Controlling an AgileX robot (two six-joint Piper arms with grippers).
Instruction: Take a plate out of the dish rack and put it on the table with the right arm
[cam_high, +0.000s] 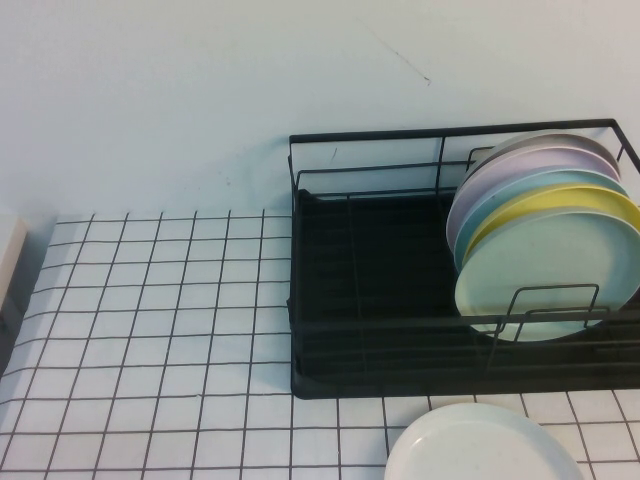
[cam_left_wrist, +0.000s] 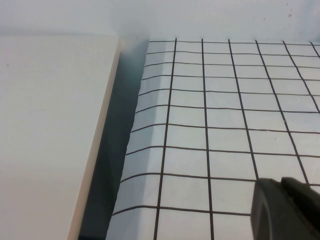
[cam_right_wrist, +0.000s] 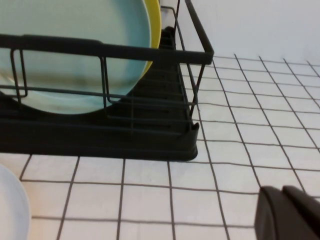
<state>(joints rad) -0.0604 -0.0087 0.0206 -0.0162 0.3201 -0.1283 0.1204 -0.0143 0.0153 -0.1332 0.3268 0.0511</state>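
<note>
A plain white plate (cam_high: 480, 445) lies flat on the gridded table (cam_high: 150, 320) in front of the black wire dish rack (cam_high: 400, 135); its edge shows in the right wrist view (cam_right_wrist: 10, 210). Neither arm shows in the high view. My right gripper (cam_right_wrist: 282, 189) is shut and empty, low over the table (cam_right_wrist: 250, 125), to the side of the plate and off the rack's front corner (cam_right_wrist: 192, 145). My left gripper (cam_left_wrist: 280, 179) is shut and empty over the table's far left part (cam_left_wrist: 225, 100).
Several plates stand upright in the rack's right end: mint-green (cam_high: 550, 270) in front, then yellow (cam_high: 560, 205), with pale blue, lilac and grey-white ones behind. A beige slab (cam_left_wrist: 45, 125) borders the table's left edge. A pale wall stands behind.
</note>
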